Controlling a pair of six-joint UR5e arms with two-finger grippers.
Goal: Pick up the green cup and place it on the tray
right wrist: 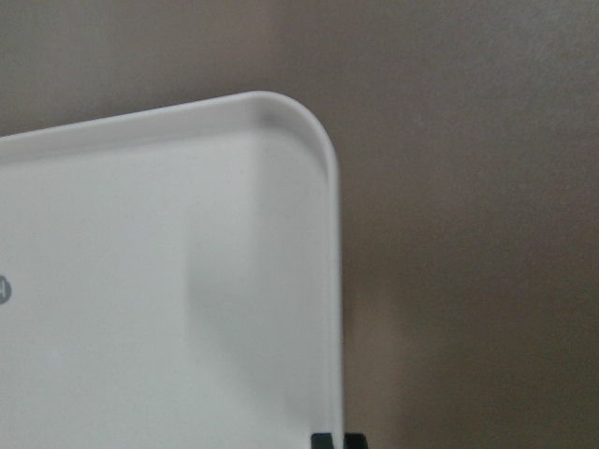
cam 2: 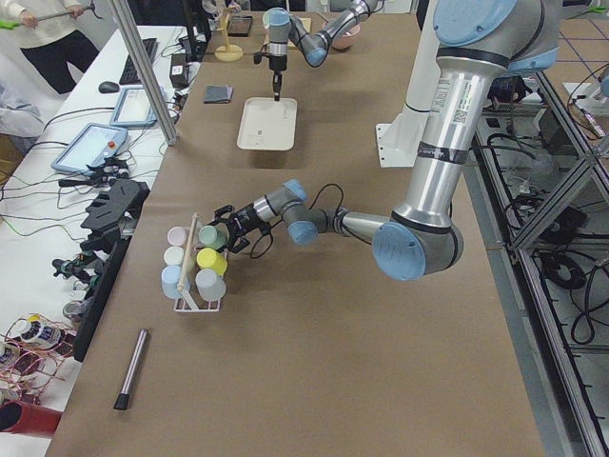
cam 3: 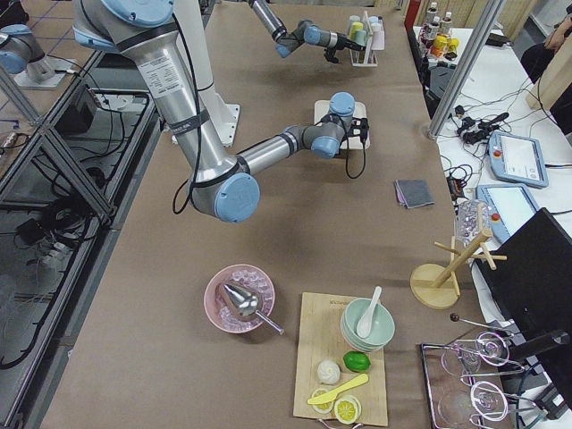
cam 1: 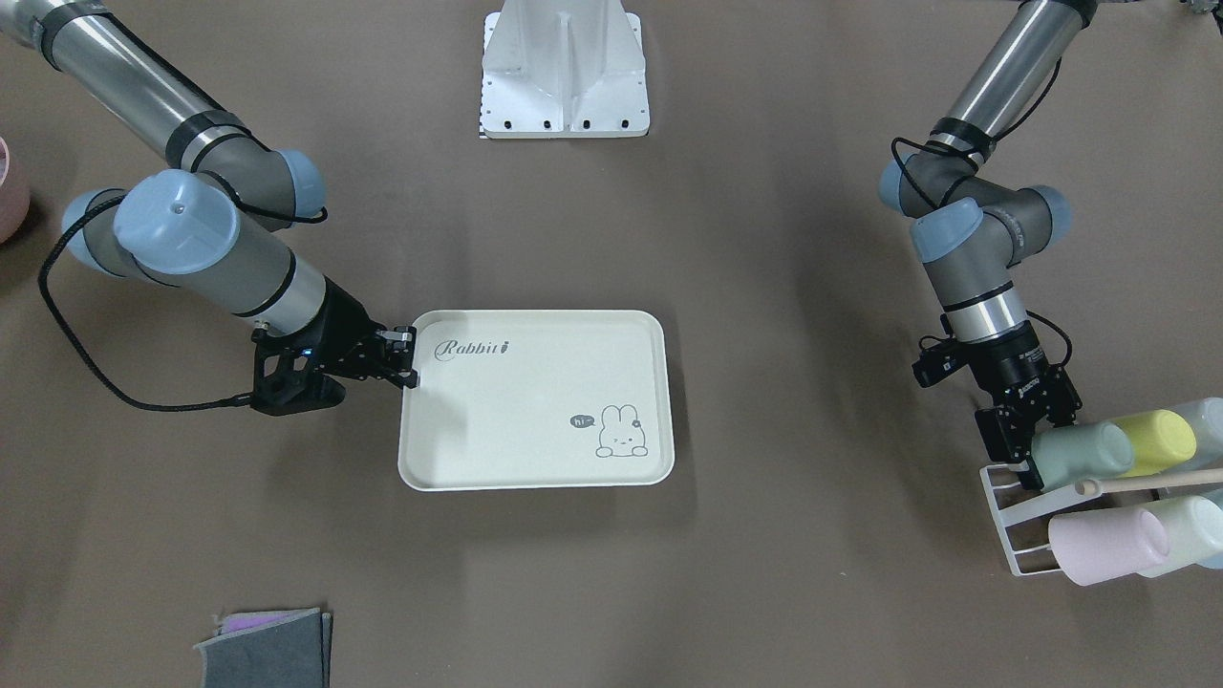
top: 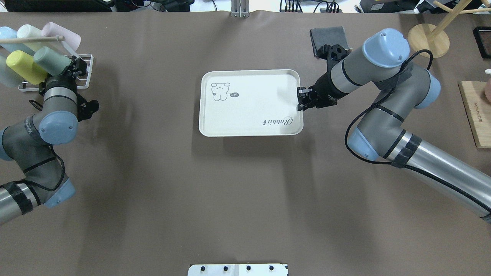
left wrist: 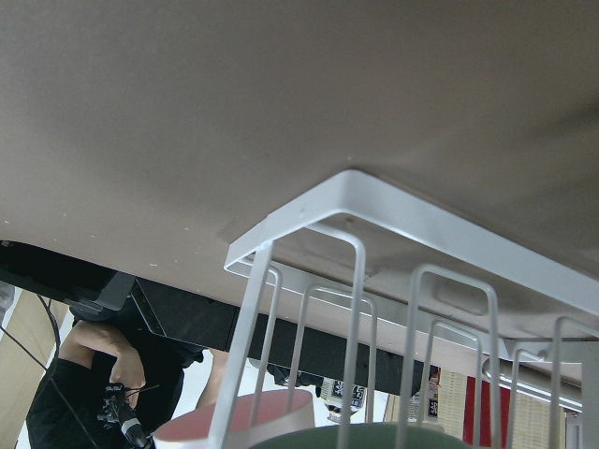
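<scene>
Right wrist-mounted view shows right end effector (right wrist: 336, 439) pinching the tray (right wrist: 140, 281) rim.

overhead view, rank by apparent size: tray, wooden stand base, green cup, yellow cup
1. flat cream rectangular tray
2. round pale wooden stand base
3. sage-green plastic cup and yellow plastic cup look alike; not ranked

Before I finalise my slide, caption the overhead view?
Left gripper at the sage-green plastic cup on a white wire rack; right gripper pinching the rim of the cream rectangular Rabbit tray.
</scene>
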